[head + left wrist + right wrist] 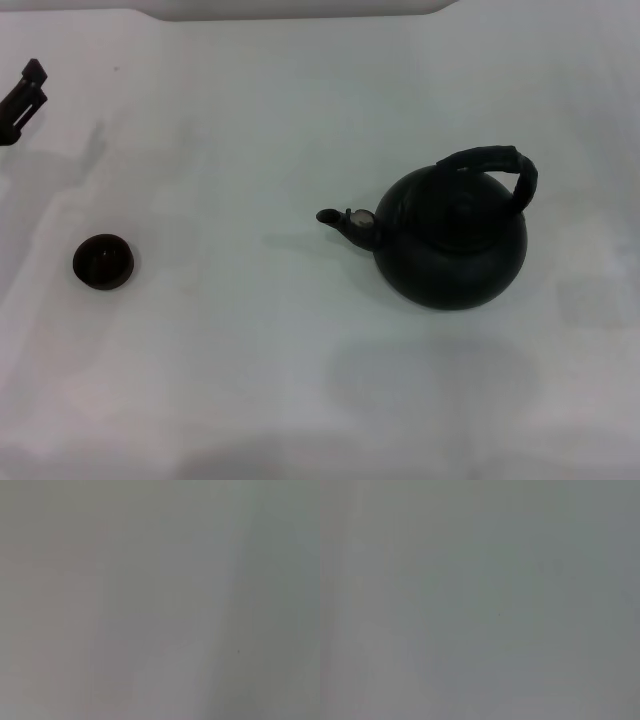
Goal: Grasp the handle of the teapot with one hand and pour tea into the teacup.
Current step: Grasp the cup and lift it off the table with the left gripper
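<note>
The round matte black teapot (452,238) stands upright on the white table, right of centre in the head view. Its spout (345,224) points left toward the teacup. Its thick black arched handle (500,165) spans the top, leaning to the right. The tiny dark teacup (103,261) stands at the left, far from the teapot. My left gripper (22,98) shows at the far left edge, behind the teacup and apart from it. My right gripper is out of view. Both wrist views show only blank grey surface.
The white table (250,380) fills the head view. Its far edge (300,14) runs along the top.
</note>
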